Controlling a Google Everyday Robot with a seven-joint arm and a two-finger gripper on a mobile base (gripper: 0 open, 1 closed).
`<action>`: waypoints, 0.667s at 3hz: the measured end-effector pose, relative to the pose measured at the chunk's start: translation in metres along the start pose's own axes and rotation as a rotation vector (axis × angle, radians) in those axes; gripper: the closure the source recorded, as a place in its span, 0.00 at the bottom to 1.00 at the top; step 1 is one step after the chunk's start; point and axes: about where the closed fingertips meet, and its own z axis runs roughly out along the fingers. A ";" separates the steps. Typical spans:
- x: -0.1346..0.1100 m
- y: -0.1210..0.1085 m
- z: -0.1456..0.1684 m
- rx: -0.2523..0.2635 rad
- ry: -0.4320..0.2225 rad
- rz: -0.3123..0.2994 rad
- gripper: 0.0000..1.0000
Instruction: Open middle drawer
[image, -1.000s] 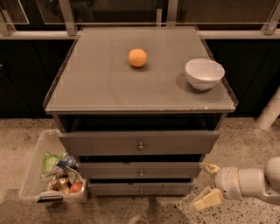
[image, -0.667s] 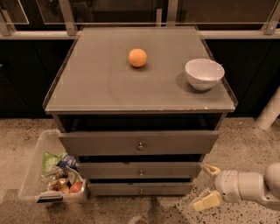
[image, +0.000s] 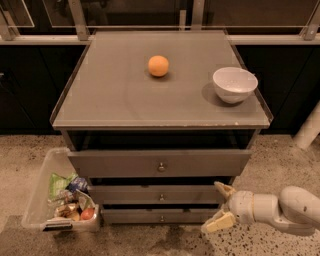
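Note:
The middle drawer (image: 160, 194) is the second of three grey fronts in the cabinet, with a small round metal knob (image: 161, 197) at its centre. Its front sits roughly flush between the taller top drawer (image: 160, 163) and the lowest drawer (image: 160, 216). My gripper (image: 221, 206) is at the lower right, beside the right end of the middle drawer front, on a white arm coming in from the right. Its two tan fingers are spread apart and hold nothing. It is well to the right of the knob.
An orange (image: 158, 65) and a white bowl (image: 235, 84) sit on the grey cabinet top (image: 125, 100). A clear bin (image: 37, 205) of snacks stands on the speckled floor at the cabinet's left. A white post (image: 309, 129) stands at the right.
The gripper and arm have shifted slightly to the left toward the cabinet. The drawers have not moved.

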 end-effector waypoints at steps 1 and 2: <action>-0.001 0.003 0.000 0.003 0.004 -0.001 0.00; 0.013 -0.004 0.012 0.008 0.007 0.000 0.00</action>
